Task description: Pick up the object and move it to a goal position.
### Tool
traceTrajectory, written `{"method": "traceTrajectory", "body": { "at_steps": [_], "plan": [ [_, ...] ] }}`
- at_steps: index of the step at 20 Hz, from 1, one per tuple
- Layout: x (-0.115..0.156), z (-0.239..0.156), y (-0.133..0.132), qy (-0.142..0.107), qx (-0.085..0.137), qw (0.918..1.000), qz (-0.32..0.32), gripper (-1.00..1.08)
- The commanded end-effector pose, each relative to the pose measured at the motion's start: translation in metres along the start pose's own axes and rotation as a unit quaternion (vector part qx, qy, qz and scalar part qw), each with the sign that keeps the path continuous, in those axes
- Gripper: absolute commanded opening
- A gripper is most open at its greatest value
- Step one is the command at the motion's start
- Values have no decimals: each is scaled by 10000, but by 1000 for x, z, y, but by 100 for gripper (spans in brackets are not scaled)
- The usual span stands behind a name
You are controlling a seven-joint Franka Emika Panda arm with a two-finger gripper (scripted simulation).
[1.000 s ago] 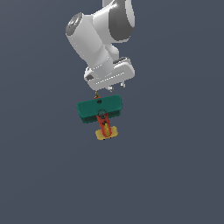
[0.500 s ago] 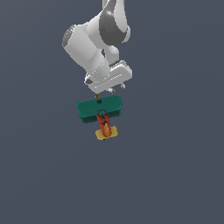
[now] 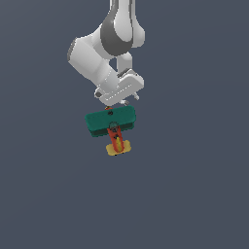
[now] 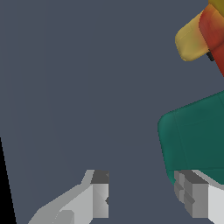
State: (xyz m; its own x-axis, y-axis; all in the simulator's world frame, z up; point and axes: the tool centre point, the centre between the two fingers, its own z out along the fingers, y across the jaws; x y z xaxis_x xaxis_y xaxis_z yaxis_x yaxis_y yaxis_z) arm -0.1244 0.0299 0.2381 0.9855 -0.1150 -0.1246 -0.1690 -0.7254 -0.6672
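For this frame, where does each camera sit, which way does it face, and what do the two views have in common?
Exterior view: off the arm, looking down from above at the toy airplane on the plain grey floor; the white arm and its end effector show, poised over the plane's nose end.
Wrist view: on the wrist, looking past the open end effector at the floor; both fingertips show, apart with bare floor between them, and the plane's teal wing lies beside one fingertip, not between them.
Shared: the airplane's teal wing, yellow tail and the grey floor.
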Motion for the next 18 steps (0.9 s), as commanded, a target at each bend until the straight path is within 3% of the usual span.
{"method": "traceTrajectory", "body": {
  "at_steps": [1, 18],
  "plan": [
    [0, 2, 1, 59, 161, 9998, 40, 28],
    [6, 8, 13, 587, 1125, 9914, 310, 28]
  ]
}}
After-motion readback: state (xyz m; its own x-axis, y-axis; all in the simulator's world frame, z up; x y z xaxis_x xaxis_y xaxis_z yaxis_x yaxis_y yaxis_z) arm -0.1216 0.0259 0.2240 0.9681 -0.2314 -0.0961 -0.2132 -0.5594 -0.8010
